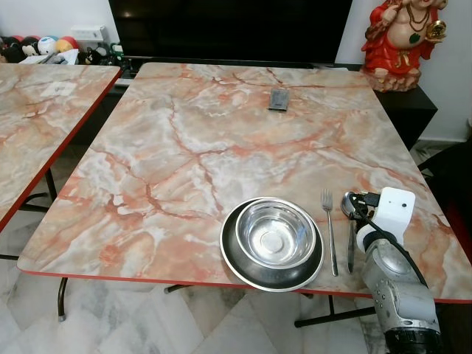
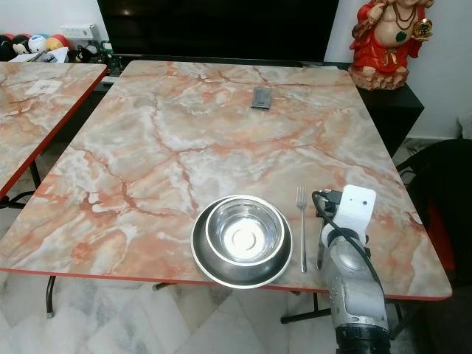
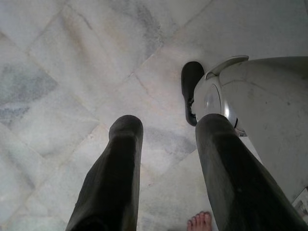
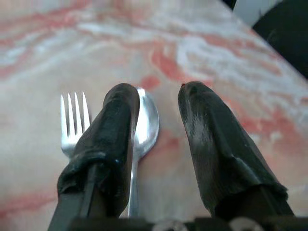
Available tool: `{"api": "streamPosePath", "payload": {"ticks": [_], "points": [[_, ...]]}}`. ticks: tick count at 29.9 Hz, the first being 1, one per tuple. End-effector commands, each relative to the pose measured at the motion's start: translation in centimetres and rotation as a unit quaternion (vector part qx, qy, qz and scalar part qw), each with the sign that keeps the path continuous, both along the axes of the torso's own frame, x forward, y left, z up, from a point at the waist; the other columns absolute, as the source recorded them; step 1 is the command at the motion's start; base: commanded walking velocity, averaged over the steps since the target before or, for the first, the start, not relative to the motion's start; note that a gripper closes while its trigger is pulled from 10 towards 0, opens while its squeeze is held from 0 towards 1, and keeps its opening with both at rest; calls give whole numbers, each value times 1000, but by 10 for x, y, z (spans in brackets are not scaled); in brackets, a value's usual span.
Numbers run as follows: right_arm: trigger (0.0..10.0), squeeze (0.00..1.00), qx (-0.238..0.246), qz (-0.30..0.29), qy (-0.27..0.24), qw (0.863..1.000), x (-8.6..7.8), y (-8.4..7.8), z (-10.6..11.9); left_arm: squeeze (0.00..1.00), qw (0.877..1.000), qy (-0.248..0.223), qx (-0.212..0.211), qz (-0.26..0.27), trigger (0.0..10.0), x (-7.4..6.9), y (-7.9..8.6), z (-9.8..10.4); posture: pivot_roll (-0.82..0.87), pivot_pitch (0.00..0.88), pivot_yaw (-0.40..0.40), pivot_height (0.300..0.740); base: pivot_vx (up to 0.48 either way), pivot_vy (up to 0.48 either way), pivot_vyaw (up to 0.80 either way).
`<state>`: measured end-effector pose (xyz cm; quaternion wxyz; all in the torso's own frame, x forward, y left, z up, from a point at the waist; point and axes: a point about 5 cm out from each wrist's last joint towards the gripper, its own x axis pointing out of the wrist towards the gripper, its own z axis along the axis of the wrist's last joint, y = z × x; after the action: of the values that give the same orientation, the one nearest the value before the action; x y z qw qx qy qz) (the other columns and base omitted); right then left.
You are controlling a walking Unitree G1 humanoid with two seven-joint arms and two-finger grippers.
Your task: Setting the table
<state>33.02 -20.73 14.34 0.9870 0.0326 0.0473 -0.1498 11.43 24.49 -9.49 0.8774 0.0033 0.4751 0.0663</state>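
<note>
The right gripper (image 4: pixel 156 103) hovers over the spoon (image 4: pixel 144 126), jaws spread and holding nothing. The spoon lies on the marble table (image 1: pixel 221 147) at three o'clock of the fork (image 1: pixel 329 228), itself at three o'clock of the steel bowl (image 1: pixel 274 234) nested in a plate (image 1: pixel 234 264). The left gripper (image 3: pixel 166 139) hangs over the floor, jaws apart.

One bowl (image 1: pixel 274 236); one plate (image 1: pixel 237 265); one fork (image 1: pixel 329 228); one spoon (image 4: pixel 143 127).

The right arm (image 1: pixel 391 280) hides part of the spoon (image 4: pixel 144 125); the small dark object (image 1: pixel 278 99) stays unidentifiable.
</note>
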Motion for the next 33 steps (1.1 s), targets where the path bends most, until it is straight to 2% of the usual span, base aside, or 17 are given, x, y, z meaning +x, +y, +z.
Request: {"api": "streamPosePath", "payload": {"ticks": [1, 4, 6, 7, 8, 10, 11, 12, 13, 14, 17, 23, 25, 27, 28, 29, 33], "points": [[10000, 0, -24, -31, -32, 999, -5, -8, 9, 0, 1000, 16, -5, 8, 10000, -9, -1, -3, 55, 123, -21, 740, 0, 0, 0], [10000, 0, -31, -67, -38, 997, -9, -17, 9, 0, 1000, 16, -5, 9, 10000, -9, -2, -4, 55, 123, -21, 740, 0, 0, 0], [10000, 0, -32, -115, -41, 992, -15, -28, 9, 0, 1000, 16, -5, 9, 10000, -9, -2, -4, 52, 123, -22, 740, 0, 0, 0], [10000, 0, -54, -208, -37, 976, -30, -49, 7, 0, 1000, 15, -5, 9, 10000, -9, -2, -4, 50, 123, -23, 740, 0, 0, 0], [10000, 0, -70, -255, -38, 964, -39, -58, 8, 0, 1000, 15, -5, 8, 10000, -9, -2, -4, 53, 123, -25, 740, 0, 0, 0], [10000, 0, -93, -305, -37, 947, -52, -69, 10, 0, 1000, 15, -6, 8, 10000, -9, -3, -4, 53, 123, -25, 740, 0, 0, 0], [10000, 0, -101, -346, -31, 932, -65, -79, 9, 0, 1000, 15, -6, 9, 10000, -9, -3, -4, 47, 123, -27, 740, 0, 0, 0], [10000, 0, -102, -366, -22, 925, -72, -84, 7, 0, 1000, 14, -6, 9, 10000, -9, -3, -4, 47, 123, -27, 740, 0, 0, 0], [10000, 0, -102, -366, -22, 925, -72, -84, 7, 0, 1000, 14, -6, 9, 10000, -9, -3, -4, 47, 123, -27, 740, 0, 0, 0], [10000, 0, -103, -392, -6, 914, -86, -89, 1, 0, 1000, 15, -6, 9, 10000, -8, -3, -4, 41, 122, -26, 740, 0, 0, 0], [10000, 0, -92, -405, 21, 910, -97, -86, -9, 0, 1000, 15, -6, 8, 10000, -8, -3, -4, 32, 122, -24, 740, 0, 0, 0], [10000, 0, -49, -398, 131, 907, -117, -72, -49, 0, 1000, 13, -7, 6, 10000, -7, -4, -4, 35, 112, -32, 740, 0, 0, 0], [10000, 0, 7, -417, 195, 888, -131, -68, -77, 0, 1000, 12, -8, 8, 10000, -6, -5, -4, 37, 105, -39, 740, 0, 0, 0], [10000, 0, 30, -429, 227, 874, -139, -68, -91, 0, 1000, 12, -8, 9, 10000, -6, -5, -4, 34, 100, -43, 740, 0, 0, 0], [10000, 0, 30, -429, 227, 874, -139, -68, -91, 0, 1000, 12, -8, 9, 10000, -6, -5, -4, 34, 100, -43, 740, 0, 0, 0], [10000, 0, 44, -436, 256, 861, -146, -68, -102, 0, 1000, 12, -8, 10, 10000, -6, -6, -4, 38, 95, -46, 740, 0, 0, 0], [10000, 0, 54, -428, 294, 853, -153, -67, -119, 0, 1000, 11, -10, 12, 10000, -6, -7, -4, 39, 87, -53, 740, 0, 0, 0]]}}
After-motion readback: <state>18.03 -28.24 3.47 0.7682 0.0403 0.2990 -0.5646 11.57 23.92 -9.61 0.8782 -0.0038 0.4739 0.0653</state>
